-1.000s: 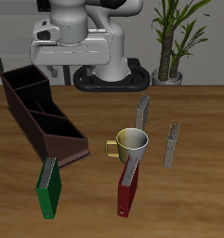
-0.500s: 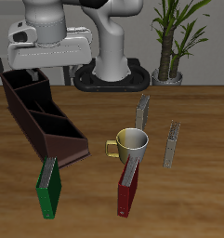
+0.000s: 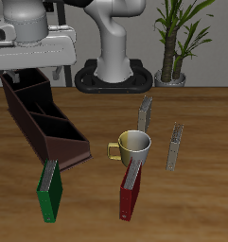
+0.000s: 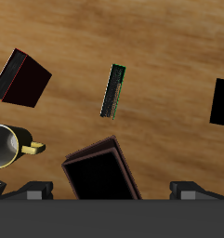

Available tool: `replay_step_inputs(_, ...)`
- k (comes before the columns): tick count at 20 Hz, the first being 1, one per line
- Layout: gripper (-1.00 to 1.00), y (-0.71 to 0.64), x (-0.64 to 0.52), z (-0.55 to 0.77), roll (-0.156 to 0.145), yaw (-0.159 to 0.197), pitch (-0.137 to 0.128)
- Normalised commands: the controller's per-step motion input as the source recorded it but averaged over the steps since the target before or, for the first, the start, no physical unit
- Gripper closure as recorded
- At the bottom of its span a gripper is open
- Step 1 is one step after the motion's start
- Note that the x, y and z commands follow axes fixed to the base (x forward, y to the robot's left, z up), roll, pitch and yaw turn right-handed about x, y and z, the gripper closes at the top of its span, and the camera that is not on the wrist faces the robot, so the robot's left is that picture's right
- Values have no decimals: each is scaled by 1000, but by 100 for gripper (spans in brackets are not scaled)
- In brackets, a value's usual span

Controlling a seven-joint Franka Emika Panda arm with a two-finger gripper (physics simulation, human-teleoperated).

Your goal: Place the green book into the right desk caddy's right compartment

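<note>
Green book (image 3: 50,190) upright on surface (image 3: 196,203), lower left of exterior frame, just in front of caddy (image 3: 44,118) end. We see red book (image 3: 131,190) lower centre, mug (image 3: 132,146) just behind it, two grey slim books (image 3: 145,117) further right. Plant (image 3: 174,43) upper right. Tool above caddy's back end, fingers spread wide; it is open.

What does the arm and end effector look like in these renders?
The arm has glossy white, rounded links on a black round base. A light-grey boxy block sits near its end. The end effector's dark fingers show in the wrist view. No cables or markings visible.
</note>
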Motion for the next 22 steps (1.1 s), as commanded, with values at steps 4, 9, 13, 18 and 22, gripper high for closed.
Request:
replay_step_inputs(4, -100, -182, 251, 134, -5, -10, -36)
replay_step_inputs(9, -100, -43, 216, 2, -7, -6, -94)
replay_step_inputs(13, -100, -48, 155, -186, -14, -30, 34)
replay_step_inputs(18, -100, 41, 170, -284, 12, 7, 20)
replay_step_inputs(22, -100, 129, 101, -184, 17, 28, -8)
